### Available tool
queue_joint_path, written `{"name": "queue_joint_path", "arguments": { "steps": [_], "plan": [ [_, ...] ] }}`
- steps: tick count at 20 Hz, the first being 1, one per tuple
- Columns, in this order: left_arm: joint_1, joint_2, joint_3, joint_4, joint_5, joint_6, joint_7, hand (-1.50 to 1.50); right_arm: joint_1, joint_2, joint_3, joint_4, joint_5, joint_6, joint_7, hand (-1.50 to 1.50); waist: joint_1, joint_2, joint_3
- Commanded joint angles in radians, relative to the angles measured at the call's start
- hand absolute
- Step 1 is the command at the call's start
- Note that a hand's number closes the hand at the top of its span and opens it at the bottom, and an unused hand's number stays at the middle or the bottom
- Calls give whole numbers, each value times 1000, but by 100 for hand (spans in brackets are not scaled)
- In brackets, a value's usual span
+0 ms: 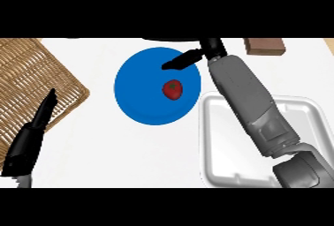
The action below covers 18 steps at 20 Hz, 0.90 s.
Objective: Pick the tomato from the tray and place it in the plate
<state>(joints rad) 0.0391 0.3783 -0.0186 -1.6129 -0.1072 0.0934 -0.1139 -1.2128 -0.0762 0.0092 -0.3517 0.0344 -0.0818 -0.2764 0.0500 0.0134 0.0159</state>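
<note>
Grey segmented right forearm [251,101], black right hand [186,59], black left hand [29,137]

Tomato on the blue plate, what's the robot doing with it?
The tomato lies on the blue plate, so it is out of the white tray beside it. The robot's right hand hangs over the plate's far edge, fingers straight, holding nothing and not touching the tomato. Its left hand rests open at the lower left, over a wicker mat.
</note>
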Motion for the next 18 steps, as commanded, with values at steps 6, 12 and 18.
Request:
{"name": "queue_joint_path", "arguments": {
  "steps": [6, 12, 18],
  "plan": [
    [27, 6, 32, 93, 12, -21, -26, 0, 55, -225, -131, 65, -98, 243, -204, -150, 12, 24, -15],
    [-10, -1, 27, 90, 11, -26, 16, 0, 107, -277, -107, 117, -50, 300, -339, -150, 21, 28, -13],
    [-23, -8, -3, 56, -12, -29, 41, 0, 75, -360, -135, 169, -58, 350, -347, -150, 37, 31, -12]
  ]
}}
